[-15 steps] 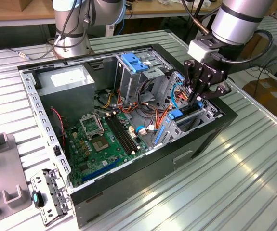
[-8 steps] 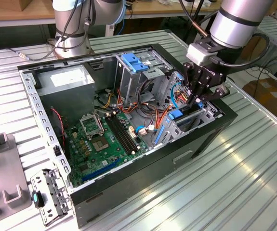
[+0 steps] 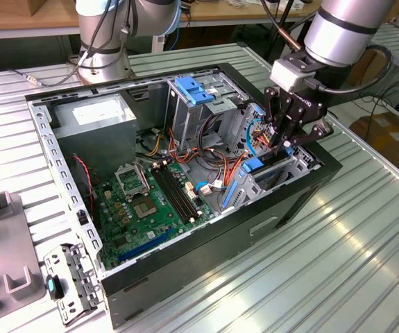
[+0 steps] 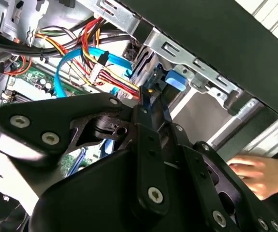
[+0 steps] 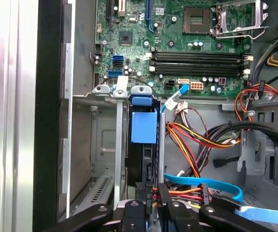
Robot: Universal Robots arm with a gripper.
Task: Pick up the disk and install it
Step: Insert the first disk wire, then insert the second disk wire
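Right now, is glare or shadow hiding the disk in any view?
Exterior view: table glares, gripper and bay stay readable. First wrist view: even light, disk sits clearly in its bay, slot below it shadowed. Second wrist view: dark gripper links up close block most of the bay.

Even, bright indoor light falls from overhead across the open computer case (image 3: 185,173) in the exterior view, and the ribbed metal table (image 3: 338,257) beside the case throws back pale streaks of glare along its ridges. Inside the case, shadows are soft and pool under the drive cage and along the walls. That view is fairly sharp, a little soft toward the far edge. In the second wrist view the black gripper (image 4: 146,111) sits close and out of focus (its bolts catch small highlights). In the first wrist view the motherboard (image 5: 177,43) is crisp and evenly lit.
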